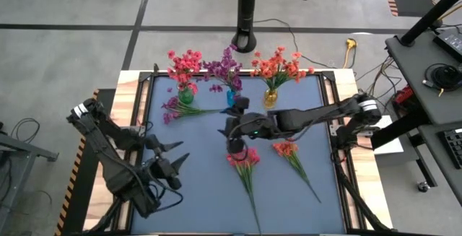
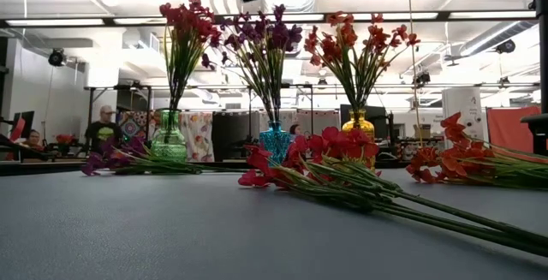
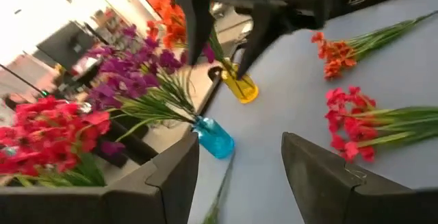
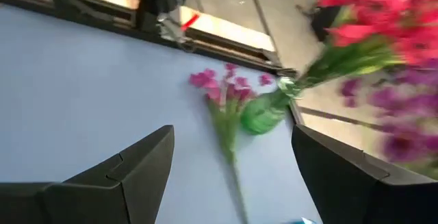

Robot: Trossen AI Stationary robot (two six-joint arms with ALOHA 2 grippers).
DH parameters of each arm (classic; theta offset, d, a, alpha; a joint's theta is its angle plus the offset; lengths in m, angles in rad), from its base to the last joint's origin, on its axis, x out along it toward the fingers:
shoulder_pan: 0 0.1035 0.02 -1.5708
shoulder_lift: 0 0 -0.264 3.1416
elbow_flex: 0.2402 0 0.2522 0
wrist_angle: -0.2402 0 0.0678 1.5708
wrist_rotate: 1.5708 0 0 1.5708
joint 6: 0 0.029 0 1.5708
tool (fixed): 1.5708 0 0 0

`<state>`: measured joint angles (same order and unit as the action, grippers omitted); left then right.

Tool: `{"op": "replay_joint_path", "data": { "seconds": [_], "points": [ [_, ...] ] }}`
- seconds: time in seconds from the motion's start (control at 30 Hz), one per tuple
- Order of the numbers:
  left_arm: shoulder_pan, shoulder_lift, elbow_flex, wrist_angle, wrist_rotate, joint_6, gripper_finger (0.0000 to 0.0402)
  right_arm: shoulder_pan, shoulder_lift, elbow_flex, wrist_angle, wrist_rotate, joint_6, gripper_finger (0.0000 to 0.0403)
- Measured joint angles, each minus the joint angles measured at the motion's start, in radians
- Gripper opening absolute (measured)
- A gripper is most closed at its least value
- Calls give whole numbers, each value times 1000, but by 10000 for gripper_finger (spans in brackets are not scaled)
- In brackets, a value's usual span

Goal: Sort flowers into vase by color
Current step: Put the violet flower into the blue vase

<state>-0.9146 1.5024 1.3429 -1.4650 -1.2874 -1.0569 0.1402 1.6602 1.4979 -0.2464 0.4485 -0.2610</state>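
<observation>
Blue-grey surface (image 1: 209,193) carries three small glass vases at its far edge — a green vase (image 1: 185,96) with pink-red flowers, a blue vase (image 1: 232,97) with purple flowers and a yellow vase (image 1: 270,98) with orange-red flowers. A loose purple sprig (image 1: 180,110) lies just beside the green vase. A pink-red sprig (image 1: 246,169) and an orange-red sprig (image 1: 294,158) lie near the middle. The right claw (image 1: 232,126) hangs above the pink-red sprig, fingers apart, holding nothing. The left claw (image 1: 167,165) waits at the near left, fingers apart — empty.

Three vased bunches (image 1: 229,68), three sprigs (image 1: 245,165) lying flat
</observation>
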Motion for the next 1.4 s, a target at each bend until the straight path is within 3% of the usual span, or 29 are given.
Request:
{"op": "replay_joint_path", "data": {
  "seconds": [0.17,0.83,1.4],
  "points": [
    [-26,-5,-64,-111,-9,-139,192,-1,97,49,5,-38,6,288],
    [-26,-260,-275,-106,-17,-209,192,-29,400,307,22,-38,-45,288],
    [-24,-345,-280,-106,-21,-209,192,-108,720,656,-90,-40,-90,294]
  ]
}}
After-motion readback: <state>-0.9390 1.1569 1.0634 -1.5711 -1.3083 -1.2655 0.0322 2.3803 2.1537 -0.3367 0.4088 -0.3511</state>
